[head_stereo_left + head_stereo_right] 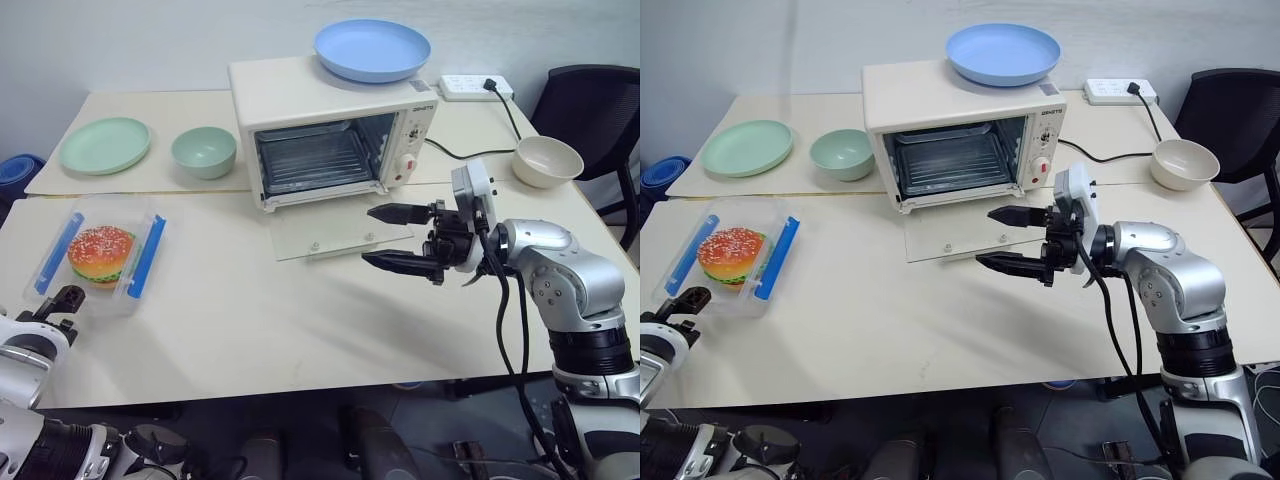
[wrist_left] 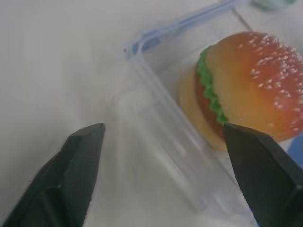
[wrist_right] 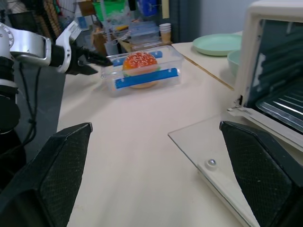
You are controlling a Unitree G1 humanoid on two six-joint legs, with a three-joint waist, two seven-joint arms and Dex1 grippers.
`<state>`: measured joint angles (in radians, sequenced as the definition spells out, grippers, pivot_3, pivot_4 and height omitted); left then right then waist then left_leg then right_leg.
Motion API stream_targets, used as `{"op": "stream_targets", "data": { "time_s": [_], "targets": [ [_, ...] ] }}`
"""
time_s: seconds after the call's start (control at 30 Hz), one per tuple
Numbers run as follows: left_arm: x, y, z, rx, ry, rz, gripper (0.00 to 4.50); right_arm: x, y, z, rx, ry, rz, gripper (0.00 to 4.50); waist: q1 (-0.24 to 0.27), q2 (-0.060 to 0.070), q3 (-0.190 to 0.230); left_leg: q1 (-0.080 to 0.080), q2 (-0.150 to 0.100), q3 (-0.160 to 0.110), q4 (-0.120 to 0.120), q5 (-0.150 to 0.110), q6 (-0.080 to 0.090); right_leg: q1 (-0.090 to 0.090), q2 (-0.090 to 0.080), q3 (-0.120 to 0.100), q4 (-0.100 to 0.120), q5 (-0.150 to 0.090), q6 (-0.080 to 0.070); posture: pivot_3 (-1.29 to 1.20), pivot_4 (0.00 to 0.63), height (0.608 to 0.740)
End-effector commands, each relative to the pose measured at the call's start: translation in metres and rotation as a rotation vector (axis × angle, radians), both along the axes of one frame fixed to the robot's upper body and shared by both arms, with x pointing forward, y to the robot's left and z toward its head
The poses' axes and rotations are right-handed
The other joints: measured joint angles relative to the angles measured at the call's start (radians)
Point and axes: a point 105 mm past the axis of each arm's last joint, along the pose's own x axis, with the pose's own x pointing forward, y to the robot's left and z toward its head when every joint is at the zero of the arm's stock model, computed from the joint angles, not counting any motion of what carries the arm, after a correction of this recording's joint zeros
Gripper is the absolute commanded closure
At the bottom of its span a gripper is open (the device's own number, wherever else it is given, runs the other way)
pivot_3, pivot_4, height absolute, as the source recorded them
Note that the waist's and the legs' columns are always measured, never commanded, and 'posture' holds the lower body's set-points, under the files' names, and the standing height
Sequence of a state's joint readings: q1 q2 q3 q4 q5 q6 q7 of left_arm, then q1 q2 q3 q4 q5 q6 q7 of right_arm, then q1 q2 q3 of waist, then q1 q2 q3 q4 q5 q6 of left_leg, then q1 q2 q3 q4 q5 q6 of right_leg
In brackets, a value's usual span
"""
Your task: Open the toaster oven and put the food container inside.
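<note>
At the table's left edge, near its front corner, you have the food container (image 1: 98, 256): a clear, shallow plastic box with a blue clip along each long side and a toy sesame burger (image 1: 100, 254) inside. Your left gripper (image 2: 163, 151) sits at the container's near end, its two fingers (image 2: 78, 161) apart, one outside on the table side of the wall, the other over the inside by the burger. Nothing is clamped yet.

Expect the box to be light, with thin, slick walls that flex if you squeeze hard. The burger looks loose and may slide if you tilt the box. The likeliest good hold is the near short wall between the clips, pinched across its rim, with the box kept level.

Farther back, on the left side of the table, stand a green plate (image 1: 105, 145) and a green bowl (image 1: 204, 151); leave them.

At the table's middle, the toaster oven (image 1: 330, 125) stands with its glass door (image 1: 335, 236) folded flat onto the table and the wire rack (image 1: 315, 158) bare. A blue plate (image 1: 372, 49) rests on its roof.

Your right gripper (image 1: 397, 239) hovers over the door's right edge, fingers wide apart and empty. A cream bowl (image 1: 546, 160) sits toward the table's right edge.
</note>
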<state>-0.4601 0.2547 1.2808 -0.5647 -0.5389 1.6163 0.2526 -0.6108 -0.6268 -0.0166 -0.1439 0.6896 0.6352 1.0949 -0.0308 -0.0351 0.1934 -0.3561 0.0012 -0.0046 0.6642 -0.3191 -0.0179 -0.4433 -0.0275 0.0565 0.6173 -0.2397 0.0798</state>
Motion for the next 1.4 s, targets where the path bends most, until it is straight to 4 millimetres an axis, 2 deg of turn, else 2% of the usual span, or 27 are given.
{"op": "stream_targets", "data": {
  "time_s": [0.03,0.37,0.53,0.6,0.8,0.93,1.0,1.13,1.27,1.4],
  "targets": [
    [0.0,0.006,0.003,0.004,0.014,0.033,1.5,-0.005,-0.004,0.015,0.025,-0.067,-0.02,0.0,0.0,0.0,0.0,0.0,0.0,0.0,0.0,0.0,0.0,0.0,0.0,0.0,0.0,0.0,0.0,0.0,0.15,0.74],
    [0.01,0.015,0.009,0.02,0.057,0.005,4.42,-0.005,-0.006,0.017,0.025,-0.074,-0.033,0.0,-0.001,0.0,0.0,0.0,0.0,0.0,0.0,0.0,-0.001,0.0,0.0,0.0,0.0,0.0,0.0,0.0,0.15,0.74],
    [0.02,0.009,0.025,0.18,0.128,-0.228,4.46,-0.011,-0.012,0.015,0.008,-0.038,-0.014,0.0,-0.001,0.0,0.0,0.0,0.001,0.0,-0.001,-0.001,-0.001,-0.001,0.0,0.0,0.0,-0.001,-0.002,0.0,0.15,0.74],
    [0.031,-0.004,0.037,0.219,0.103,-0.349,4.46,-0.013,-0.016,0.013,0.006,0.0,-0.02,0.0,0.0,-0.001,0.0,0.0,0.001,-0.001,-0.001,-0.001,-0.001,-0.001,-0.001,0.0,-0.001,-0.001,-0.002,0.0,0.15,0.74],
    [0.064,-0.058,0.063,0.273,0.011,-0.647,4.46,-0.015,-0.025,0.006,-0.017,-0.012,-0.095,0.0,0.005,-0.001,0.001,-0.004,-0.001,-0.008,-0.001,0.0,0.0,-0.001,-0.005,0.0,-0.003,-0.001,-0.002,0.0,0.15,0.74],
    [0.086,-0.106,0.072,0.295,-0.031,-0.803,4.46,-0.017,-0.033,-0.002,-0.02,-0.003,-0.153,0.0,0.003,-0.001,0.001,-0.007,-0.001,-0.009,-0.001,0.0,0.0,-0.002,-0.004,-0.001,-0.005,-0.001,-0.002,0.0,0.15,0.74],
    [0.097,-0.125,0.076,0.316,-0.031,-0.842,4.46,-0.02,-0.036,-0.004,-0.017,0.0,-0.172,0.0,0.002,-0.001,0.001,-0.01,-0.001,-0.01,-0.001,0.0,-0.001,-0.004,-0.004,-0.002,-0.006,-0.001,-0.001,0.0,0.15,0.74],
    [0.131,-0.173,0.092,0.317,-0.068,-0.888,4.46,-0.024,-0.044,-0.008,-0.007,0.007,-0.227,0.0,0.009,-0.001,0.001,-0.013,-0.001,-0.011,0.0,0.0,-0.001,-0.005,-0.004,-0.003,-0.007,0.0,0.0,0.0,0.15,0.74],
    [0.158,-0.215,0.097,0.311,-0.075,-0.933,4.46,-0.028,-0.052,-0.01,-0.001,0.008,-0.278,0.0,0.014,-0.001,0.001,-0.013,-0.005,-0.01,0.0,0.0,0.0,-0.004,-0.003,-0.003,-0.007,0.001,0.001,0.0,0.15,0.74],
    [0.177,-0.24,0.092,0.328,-0.047,-0.944,4.46,-0.031,-0.059,-0.012,-0.001,0.003,-0.326,0.0,0.008,-0.001,0.001,-0.012,-0.005,-0.008,0.0,0.0,0.0,-0.004,-0.002,-0.002,-0.008,0.001,0.001,0.0,0.15,0.74]
  ]
}}
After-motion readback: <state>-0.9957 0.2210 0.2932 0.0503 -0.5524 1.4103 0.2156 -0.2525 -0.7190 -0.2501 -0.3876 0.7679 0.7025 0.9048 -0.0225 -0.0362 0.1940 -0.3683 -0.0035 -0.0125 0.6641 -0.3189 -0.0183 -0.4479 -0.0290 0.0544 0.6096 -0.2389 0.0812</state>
